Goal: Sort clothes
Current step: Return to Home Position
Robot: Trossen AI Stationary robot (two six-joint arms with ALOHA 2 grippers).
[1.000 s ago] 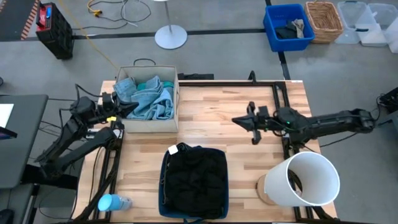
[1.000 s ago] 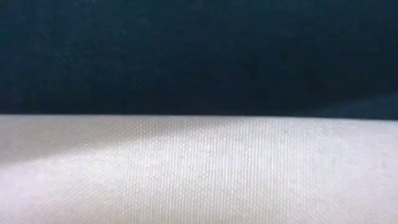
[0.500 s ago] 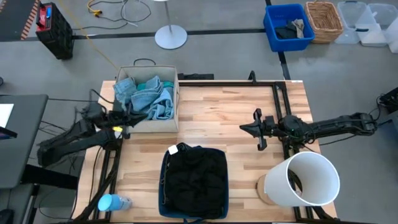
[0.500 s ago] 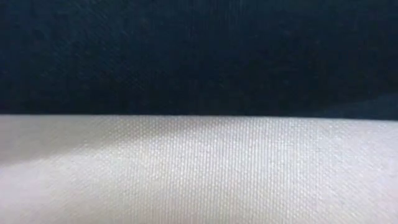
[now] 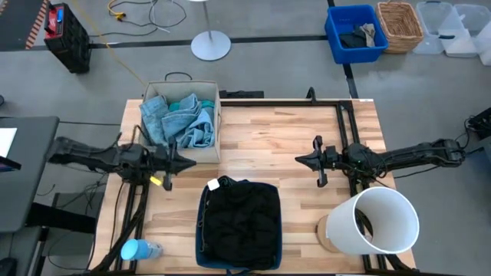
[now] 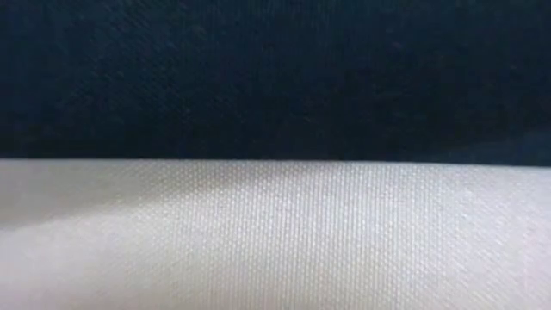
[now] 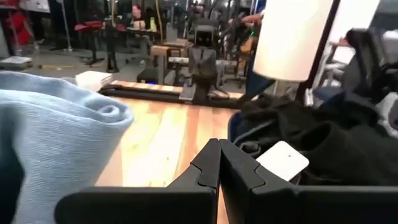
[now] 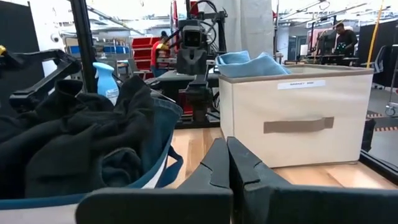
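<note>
The left gripper (image 5: 190, 162) sits at the table's 9 o'clock, just in front of the white organizer (image 5: 218, 130), its fingers pressed together on nothing. The right gripper (image 5: 299, 159), at 3 o'clock, is likewise pinched closed and empty. The light blue denim (image 5: 178, 124) and teal garment (image 5: 184, 102) lie in the organizer at 11 o'clock, and the black garment (image 5: 242, 218) fills the blue bin (image 5: 200, 230) at 6 o'clock.
</note>
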